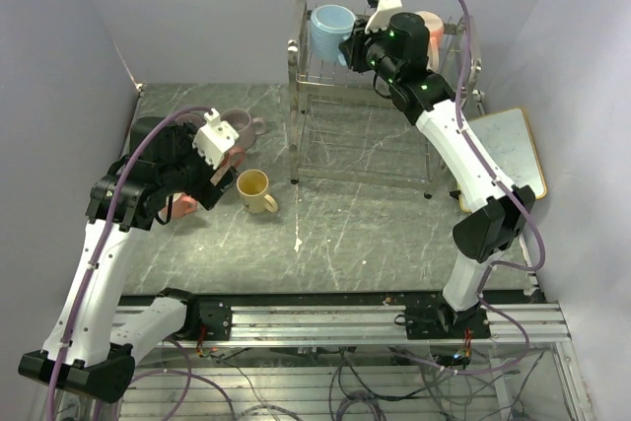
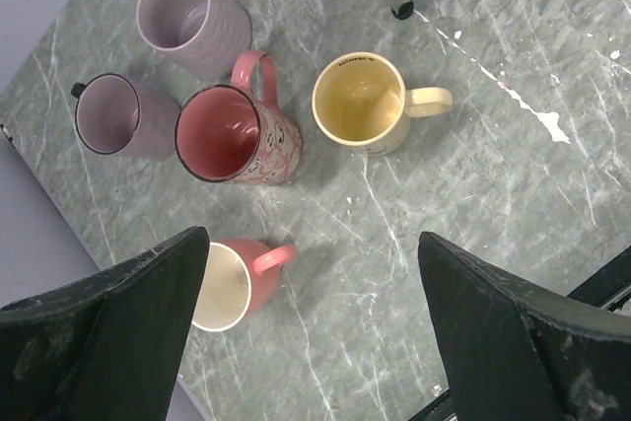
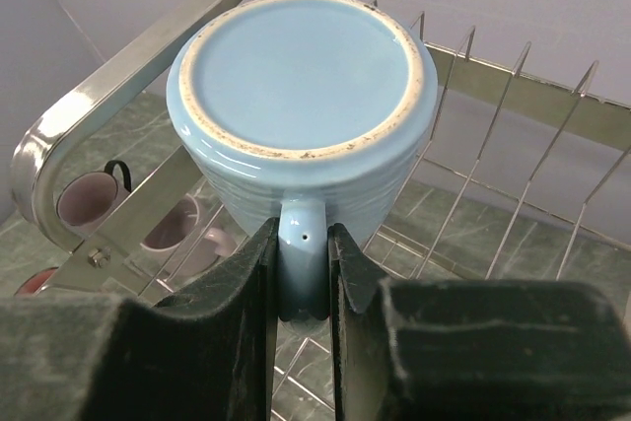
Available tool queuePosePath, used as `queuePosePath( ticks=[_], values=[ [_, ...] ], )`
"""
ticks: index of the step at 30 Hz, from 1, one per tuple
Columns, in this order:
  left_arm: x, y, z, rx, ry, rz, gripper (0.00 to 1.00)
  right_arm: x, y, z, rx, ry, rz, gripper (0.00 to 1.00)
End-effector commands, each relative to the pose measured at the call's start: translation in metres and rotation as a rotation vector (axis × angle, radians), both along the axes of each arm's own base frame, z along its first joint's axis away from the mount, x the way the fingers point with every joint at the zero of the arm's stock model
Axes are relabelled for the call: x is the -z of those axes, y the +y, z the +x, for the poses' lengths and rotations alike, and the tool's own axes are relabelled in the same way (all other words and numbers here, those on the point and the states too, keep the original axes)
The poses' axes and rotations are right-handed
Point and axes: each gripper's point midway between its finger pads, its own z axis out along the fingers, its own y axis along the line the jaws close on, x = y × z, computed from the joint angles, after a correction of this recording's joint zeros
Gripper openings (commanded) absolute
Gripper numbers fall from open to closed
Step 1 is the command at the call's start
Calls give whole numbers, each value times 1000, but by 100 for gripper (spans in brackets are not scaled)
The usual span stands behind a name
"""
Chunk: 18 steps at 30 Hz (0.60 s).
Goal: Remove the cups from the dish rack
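Note:
The chrome wire dish rack (image 1: 297, 96) stands at the back of the table. On its top tier a light blue cup (image 1: 330, 32) sits upside down, and my right gripper (image 1: 353, 46) is shut on its handle (image 3: 302, 244), one finger on each side. A peach cup (image 1: 432, 22) shows behind the right wrist. My left gripper (image 2: 311, 239) hangs open and holds nothing, above cups standing on the table: two mauve (image 2: 187, 22) (image 2: 113, 115), a red-pink patterned one (image 2: 237, 135), a pale yellow one (image 2: 360, 101) and a salmon one (image 2: 232, 283).
A gold-framed whiteboard (image 1: 508, 155) lies at the right, beside the rack. Purple walls close in the table at the left, back and right. One rack foot (image 2: 399, 9) stands close to the pale yellow cup. The rack's curved handle bar (image 3: 108, 115) passes left of the blue cup.

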Motion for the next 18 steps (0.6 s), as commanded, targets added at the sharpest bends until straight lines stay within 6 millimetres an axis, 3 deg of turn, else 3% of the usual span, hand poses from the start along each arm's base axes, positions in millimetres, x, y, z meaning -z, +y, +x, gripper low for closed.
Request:
queuePosePath(
  ticks=[1, 11, 18],
  values=[
    [-1, 5, -4, -46, 13, -22, 98, -79, -14, -18, 16, -209, 89, 0],
    [12, 2, -14, -51, 60, -48, 100, -117, -20, -44, -6, -260, 180, 0],
    [-2, 0, -15, -40, -7, -73, 100, -132, -21, -77, -70, -244, 246, 0]
  ],
)
